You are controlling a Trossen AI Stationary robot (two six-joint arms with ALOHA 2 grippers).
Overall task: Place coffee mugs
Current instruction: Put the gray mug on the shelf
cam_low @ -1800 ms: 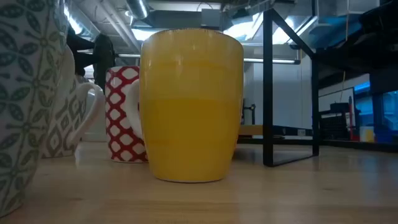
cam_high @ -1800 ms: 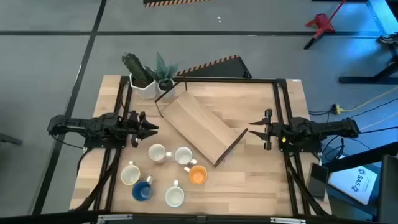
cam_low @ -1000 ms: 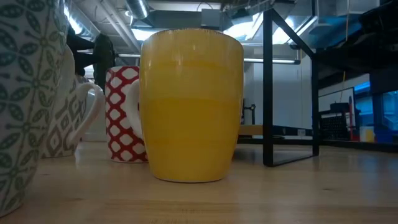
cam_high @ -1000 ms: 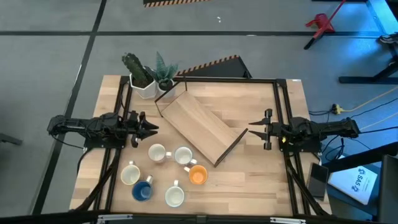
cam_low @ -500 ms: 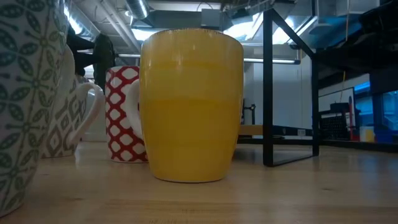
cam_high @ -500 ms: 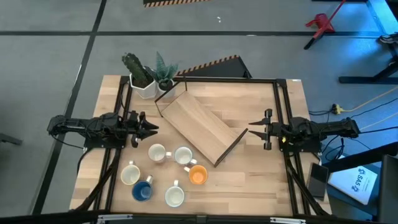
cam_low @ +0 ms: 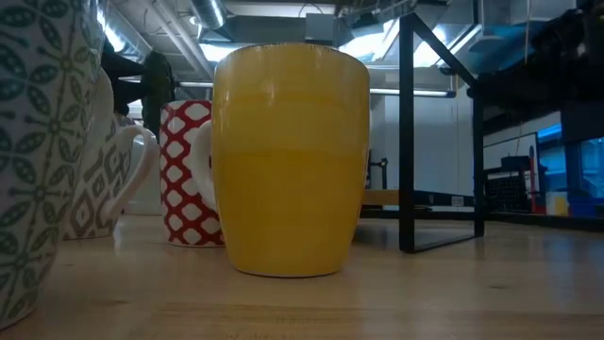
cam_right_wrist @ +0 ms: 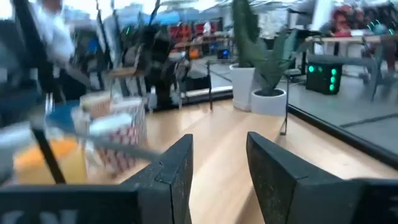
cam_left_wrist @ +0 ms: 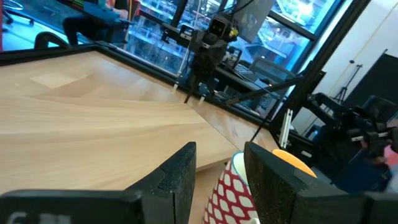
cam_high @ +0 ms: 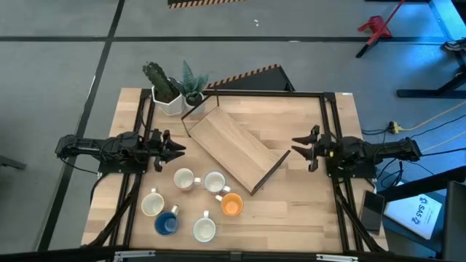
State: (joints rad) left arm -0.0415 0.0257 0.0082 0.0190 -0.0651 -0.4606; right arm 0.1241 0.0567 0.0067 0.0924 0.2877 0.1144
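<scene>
desk (cam_high: 291,196): big light wooden top with a black frame round it. the overhead sees the whole thing, the low view only gets a strip of it right up close.

wooden tray (cam_high: 237,149): lying diagonal in the middle of the desk, between the two arms. only properly visible from overhead.

left arm: parked at the left edge. left gripper (cam_high: 175,149) hangs just beyond the mugs, not touching any. fingers (cam_left_wrist: 180,177) are spread apart with nothing in them, which its wrist cam shows way better than the overhead. that cam also looks straight across at the right arm.

right arm: at the right edge. right gripper (cam_high: 300,148) is just off the tray's end, fingers (cam_right_wrist: 177,165) parted and empty too.

plant pots (cam_high: 175,98): two white ones with green plants at the far left corner of the desk, just beside the tray's far end. the right wrist cam catches them too.

coffee mugs (cam_high: 191,200): six of them bunched at the near left of the desk, beside the tray, none on it. overhead mostly shows the insides: four whitish, an orange mug (cam_high: 231,206) nearest the tray, a blue mug (cam_high: 167,222).

what overhead misses: the low view shows the outsides. orange mug (cam_low: 289,161) fills the middle, a red and white lattice mug (cam_low: 189,175) sits behind it, and a green leaf-print mug (cam_low: 38,151) is hard against the left edge.
</scene>
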